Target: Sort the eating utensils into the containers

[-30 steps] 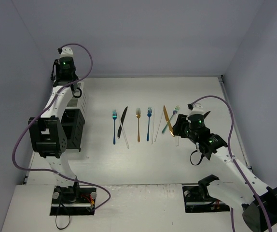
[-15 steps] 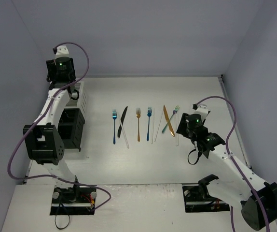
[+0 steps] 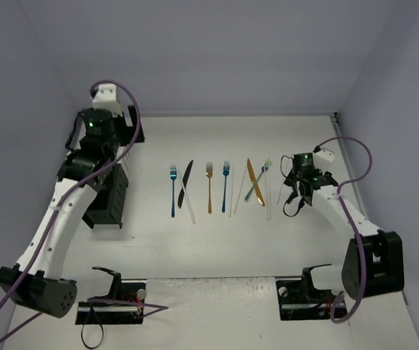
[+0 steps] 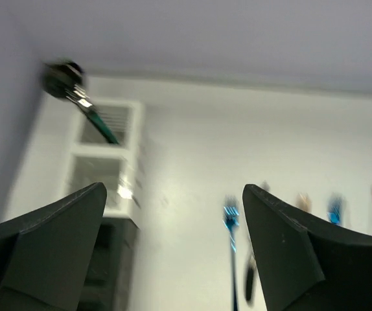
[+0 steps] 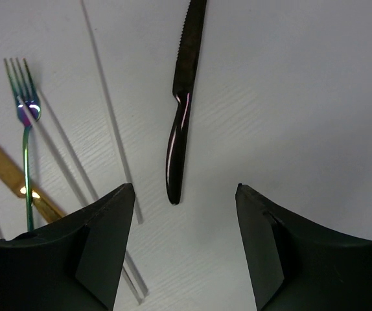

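1. Plainly, the left pincer point(image 4: 173, 194) stands wide with nothing between its fingers, up over the far-left part of the tabletop point(image 3: 217, 240).
2. Below it sits the row of containers. Two white caddies point(image 4: 105, 162) are at the far end and the black caddies point(image 3: 111, 198) are nearer.
3. A teal-handled utensil point(image 4: 98, 122) leans out of the farther white caddy, its top tipped leftward in the wrist view. It is too blurred to tell which kind it is.
4. Across the middle of the tabletop lie, left to right:
   - a blue fork point(image 3: 173, 191)
   - a black knife point(image 3: 186, 182)
   - a gold fork point(image 3: 209, 187)
   - a second blue fork point(image 3: 225, 177)
   - pale chopsticks point(image 3: 233, 193)
   - a gold knife point(image 3: 252, 172) crossed by a teal fork point(image 3: 263, 171)
5. At the right end of that row, the right pincer point(image 5: 185, 191) has its fingers apart and holds nothing.
6. A second black knife point(image 5: 183, 97) lies flat on the tabletop under it, with its handle end showing between the fingers. As far as I can see, it is not touched.
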Action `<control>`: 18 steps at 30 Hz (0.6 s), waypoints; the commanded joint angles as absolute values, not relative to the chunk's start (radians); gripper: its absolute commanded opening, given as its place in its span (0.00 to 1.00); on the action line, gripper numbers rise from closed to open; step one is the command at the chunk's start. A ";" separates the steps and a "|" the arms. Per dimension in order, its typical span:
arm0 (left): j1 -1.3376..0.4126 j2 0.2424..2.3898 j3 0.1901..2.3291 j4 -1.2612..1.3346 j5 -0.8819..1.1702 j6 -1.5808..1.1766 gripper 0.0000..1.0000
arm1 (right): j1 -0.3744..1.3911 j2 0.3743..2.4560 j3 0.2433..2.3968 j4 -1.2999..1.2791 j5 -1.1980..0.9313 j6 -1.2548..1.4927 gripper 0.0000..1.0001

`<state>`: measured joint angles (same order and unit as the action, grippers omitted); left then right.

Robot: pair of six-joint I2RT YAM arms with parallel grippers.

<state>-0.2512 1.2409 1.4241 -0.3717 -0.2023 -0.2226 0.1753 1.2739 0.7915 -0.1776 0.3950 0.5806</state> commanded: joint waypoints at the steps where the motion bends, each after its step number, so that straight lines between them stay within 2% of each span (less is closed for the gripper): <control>1: -0.330 1.141 1.279 -0.515 -0.057 -0.321 0.84 | 0.119 1.398 0.898 -0.163 0.412 0.600 0.61; 8: -0.373 1.003 1.085 -0.593 0.055 -0.374 0.84 | 0.068 1.565 0.967 -0.164 0.405 0.625 0.60; 18: -0.377 0.962 1.031 -0.613 0.064 -0.363 0.84 | 0.041 1.726 1.025 -0.164 0.357 0.657 0.55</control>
<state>-0.3733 0.9688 1.0176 -0.6339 0.0522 -0.3565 0.0530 1.6837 0.9735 -0.1712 0.3639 0.6259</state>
